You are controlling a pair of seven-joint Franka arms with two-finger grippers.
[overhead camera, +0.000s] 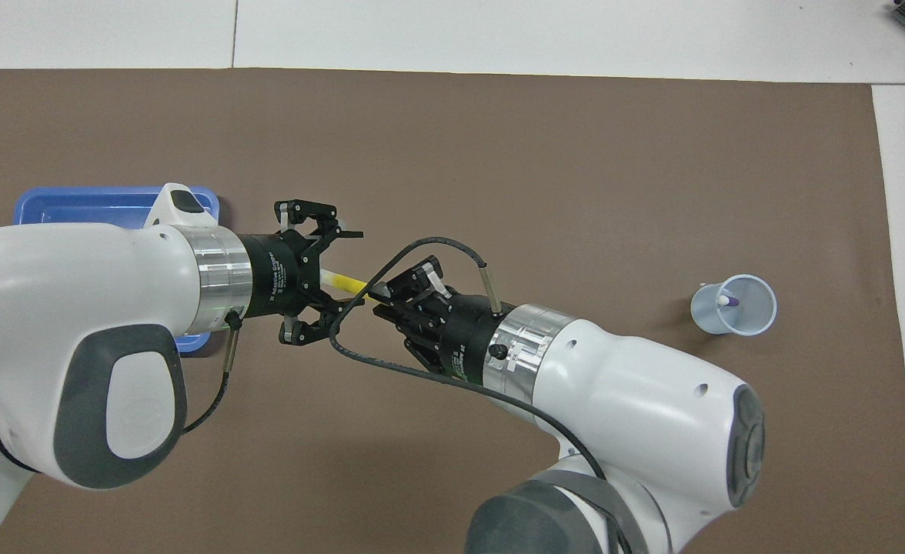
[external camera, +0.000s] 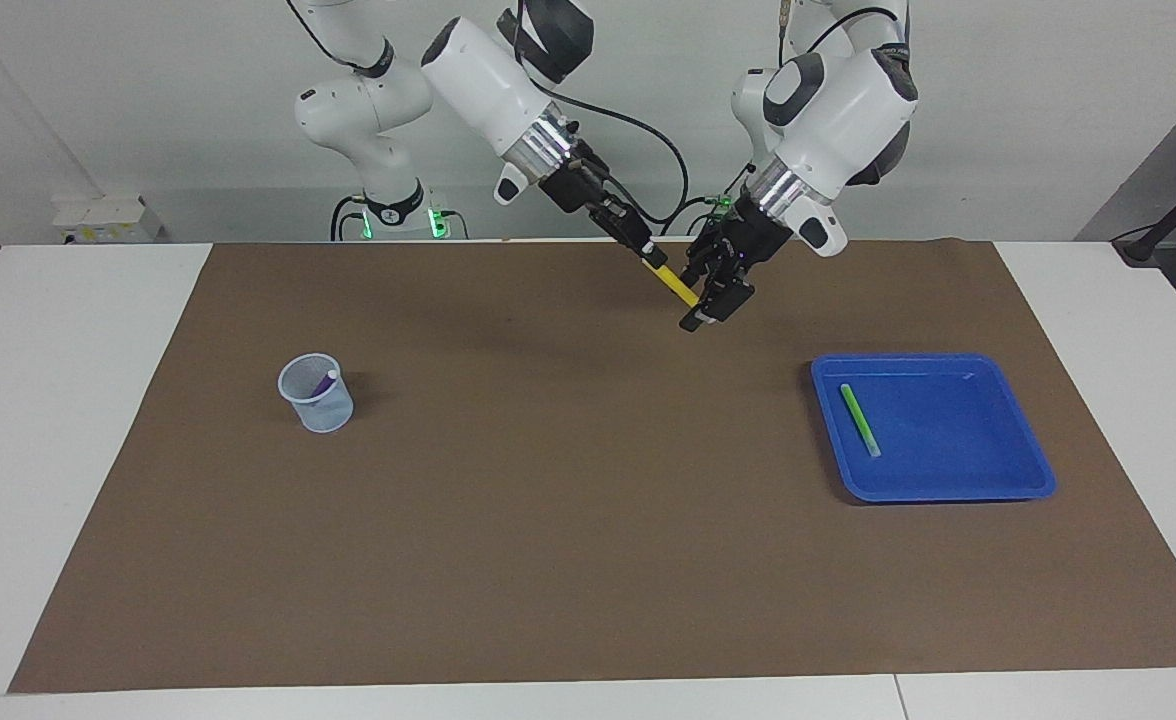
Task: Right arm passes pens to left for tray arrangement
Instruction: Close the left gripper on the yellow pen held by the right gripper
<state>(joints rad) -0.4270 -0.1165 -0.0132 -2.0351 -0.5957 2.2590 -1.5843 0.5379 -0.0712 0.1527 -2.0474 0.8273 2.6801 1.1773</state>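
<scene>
My right gripper is shut on the yellow pen and holds it up over the mat, between the cup and the tray. My left gripper is open, its fingers on either side of the pen's free pale end; I cannot tell whether they touch it. The green pen lies in the blue tray toward the left arm's end of the table. The purple pen stands in a pale mesh cup.
A brown mat covers most of the white table. The mesh cup stands toward the right arm's end. The left arm hides much of the tray in the overhead view.
</scene>
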